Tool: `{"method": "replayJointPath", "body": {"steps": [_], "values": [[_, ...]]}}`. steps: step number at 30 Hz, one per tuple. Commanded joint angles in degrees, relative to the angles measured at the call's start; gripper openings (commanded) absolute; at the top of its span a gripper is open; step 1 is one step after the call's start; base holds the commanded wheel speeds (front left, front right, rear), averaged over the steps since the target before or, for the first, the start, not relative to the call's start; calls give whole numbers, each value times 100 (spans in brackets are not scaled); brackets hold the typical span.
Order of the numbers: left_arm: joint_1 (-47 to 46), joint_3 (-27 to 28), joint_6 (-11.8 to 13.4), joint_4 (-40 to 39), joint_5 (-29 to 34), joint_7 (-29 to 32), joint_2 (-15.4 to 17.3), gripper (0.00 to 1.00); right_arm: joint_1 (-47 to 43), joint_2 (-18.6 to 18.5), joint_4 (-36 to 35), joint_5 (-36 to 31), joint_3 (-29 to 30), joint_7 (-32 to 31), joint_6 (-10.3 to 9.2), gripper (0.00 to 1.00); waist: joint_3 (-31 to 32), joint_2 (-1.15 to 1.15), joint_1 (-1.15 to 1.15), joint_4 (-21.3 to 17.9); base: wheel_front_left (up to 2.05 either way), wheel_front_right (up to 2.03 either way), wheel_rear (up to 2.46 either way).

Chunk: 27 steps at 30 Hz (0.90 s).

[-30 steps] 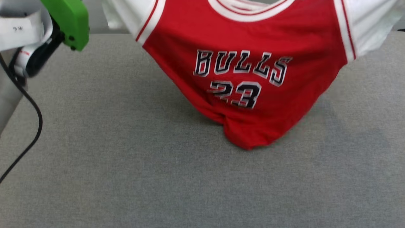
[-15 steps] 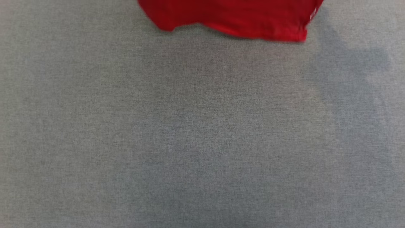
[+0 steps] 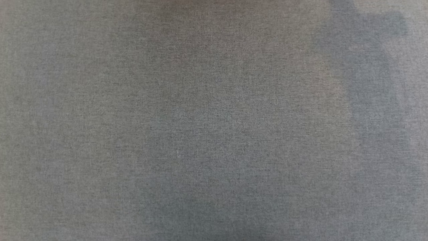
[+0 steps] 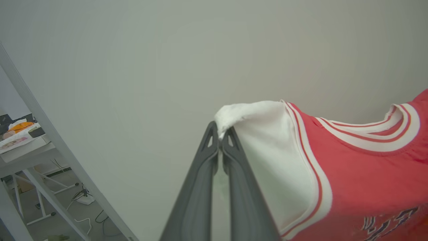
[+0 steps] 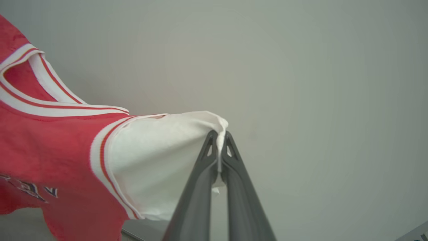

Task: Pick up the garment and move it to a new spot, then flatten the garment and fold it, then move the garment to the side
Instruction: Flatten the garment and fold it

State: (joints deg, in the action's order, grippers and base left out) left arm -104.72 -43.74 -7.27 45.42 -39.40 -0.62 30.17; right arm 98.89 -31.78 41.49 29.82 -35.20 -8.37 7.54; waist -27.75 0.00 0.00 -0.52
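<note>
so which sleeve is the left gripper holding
The white sleeve with the striped collar to its right in the left wrist view, pinched at its edge by the left gripper. The right gripper pinches the other sleeve.

In the left wrist view the shirt point(image 4: 351, 174) runs off the right and bottom edges. Its chest lettering point(image 4: 391, 221), at lower right, is cut off and too blurred to read. The sleeve's tip is bunched over the pinched fingertips of the left gripper point(image 4: 219, 139). At far left, clutter point(image 4: 19, 128) on a table point(image 4: 23, 150) is too small to tell. In the right wrist view the shirt leaves the left edge, and the right gripper point(image 5: 219, 140) hides the sleeve's corner.
</note>
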Motion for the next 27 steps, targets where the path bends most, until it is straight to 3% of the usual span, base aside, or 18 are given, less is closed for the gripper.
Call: {"method": "replayJointPath", "body": {"steps": [1,7,17,21,27], "values": [[179,-37,-13,68,-105,-102,-26,0,-117,-12,81,82,-92,74,-5,0,-21,0,0,5,0,0,0],[947,-241,-20,204,-483,-455,-28,0,-822,27,133,445,-620,386,-5,0,164,0,0,21,0,0,0],[3205,-454,-18,138,-1092,-1163,148,0,-2844,-47,-136,1211,-1400,898,-5,0,1038,0,0,-39,0,0,0],[4348,-400,94,-73,-1335,-1331,204,0,-3825,-170,-298,1435,-1716,1067,-5,0,1448,0,0,-55,0,0,0],[6228,-272,452,-727,-1659,-1420,366,0,-5165,-475,-590,1804,-2058,1186,-5,0,1983,0,0,-94,0,0,0]]}}
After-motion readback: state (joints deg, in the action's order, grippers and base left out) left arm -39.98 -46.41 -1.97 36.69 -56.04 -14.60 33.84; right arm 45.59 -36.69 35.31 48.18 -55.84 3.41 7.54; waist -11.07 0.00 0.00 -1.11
